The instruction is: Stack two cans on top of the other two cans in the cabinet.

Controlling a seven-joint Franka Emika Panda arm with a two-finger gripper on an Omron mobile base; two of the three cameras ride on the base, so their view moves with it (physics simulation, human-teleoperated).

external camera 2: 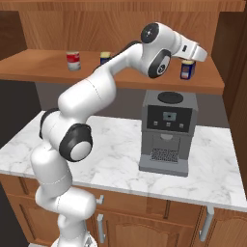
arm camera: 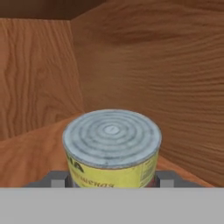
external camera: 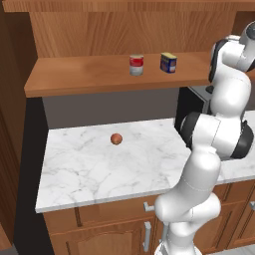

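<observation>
On the cabinet (external camera 2: 43, 67) shelf, a red-and-white can (external camera 2: 73, 61) (external camera: 136, 65) and a dark blue can with yellow (external camera 2: 105, 58) (external camera: 168, 63) stand side by side. Far to their right, near the shelf's end, another blue can with a yellow band (external camera 2: 187, 70) stands on the plank. My gripper (external camera 2: 188, 61) reaches down over it from the left. In the hand view a different, round can (arm camera: 112, 140) shows a silver ringed top and yellow label. My gripper (arm camera: 112, 178) has a fingertip pressed to each side of the can, so it is shut on it.
A grey coffee machine (external camera 2: 166, 132) stands on the white marble counter (external camera 2: 111, 144) right below the gripper's end of the shelf. A small orange-brown ball (external camera: 116, 139) lies on the counter. The cabinet's side wall (arm camera: 166, 87) and back panel (arm camera: 35, 74) close in around the can.
</observation>
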